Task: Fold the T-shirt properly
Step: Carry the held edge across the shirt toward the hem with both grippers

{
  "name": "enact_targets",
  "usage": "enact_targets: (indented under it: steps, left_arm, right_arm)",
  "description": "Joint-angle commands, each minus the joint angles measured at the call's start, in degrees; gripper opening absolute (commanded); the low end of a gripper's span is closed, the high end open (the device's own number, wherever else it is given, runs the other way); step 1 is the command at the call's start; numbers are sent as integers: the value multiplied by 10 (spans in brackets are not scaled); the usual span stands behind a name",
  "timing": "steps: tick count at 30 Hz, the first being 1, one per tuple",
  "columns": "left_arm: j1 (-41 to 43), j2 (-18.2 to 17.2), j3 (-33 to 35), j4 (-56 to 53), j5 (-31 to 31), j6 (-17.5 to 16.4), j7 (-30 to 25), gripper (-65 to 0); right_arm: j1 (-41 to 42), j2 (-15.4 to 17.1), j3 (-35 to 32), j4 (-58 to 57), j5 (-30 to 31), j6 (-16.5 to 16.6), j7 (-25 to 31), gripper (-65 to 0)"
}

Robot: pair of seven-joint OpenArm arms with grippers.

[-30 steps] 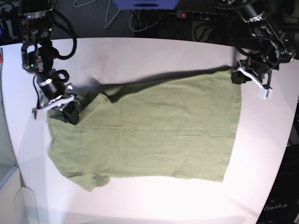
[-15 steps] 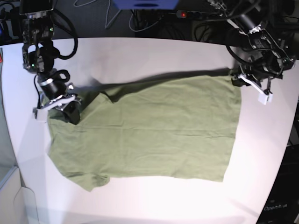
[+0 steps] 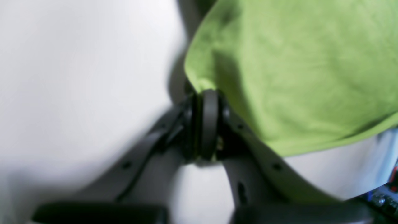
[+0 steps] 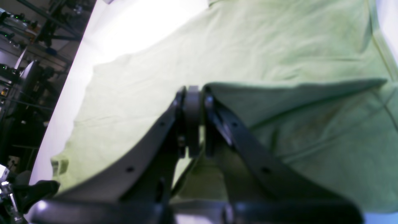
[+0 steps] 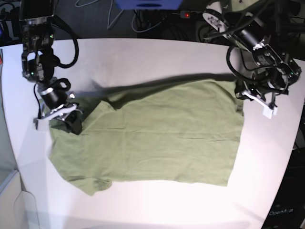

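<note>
the plain olive-green cotton t-shirt (image 5: 152,133) lies spread flat on the white table (image 5: 143,57), soft, light and wrinkly, so it will sag and slide when lifted. the left gripper (image 3: 206,124) is clamped on its far hem corner. the right gripper (image 4: 192,121) is pinched on cloth near the shoulder. corners and seams look like the best places for holding, pulled gently.

Both arms (image 5: 45,62) are black with looping black cables, ribbed joints and white brackets near the wrists, and each end effector (image 4: 192,118) has dark grey fingers (image 3: 255,149) dotted with small screw holes and thick rounded black pads.
</note>
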Motion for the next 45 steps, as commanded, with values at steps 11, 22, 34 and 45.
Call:
enact_targets:
  steps: [11,22,34,45]
  left_arm:
    - [-79,0,3,-18,-15,1,-4,-611]
    - [-105,-3,6,-13,-15,12,-4,-611]
    - [117,-158,125,-13,-98,1,-4,-537]
    - [170,-149,129,-19,-181,1,-4,-265]
  right_arm:
    - [12,6,3,11,5,0,14,-643]
    - [12,7,3,11,5,0,14,-643]
    - [12,7,3,8,5,0,14,-643]
    - [10,7,-7,8,4,0,14,-643]
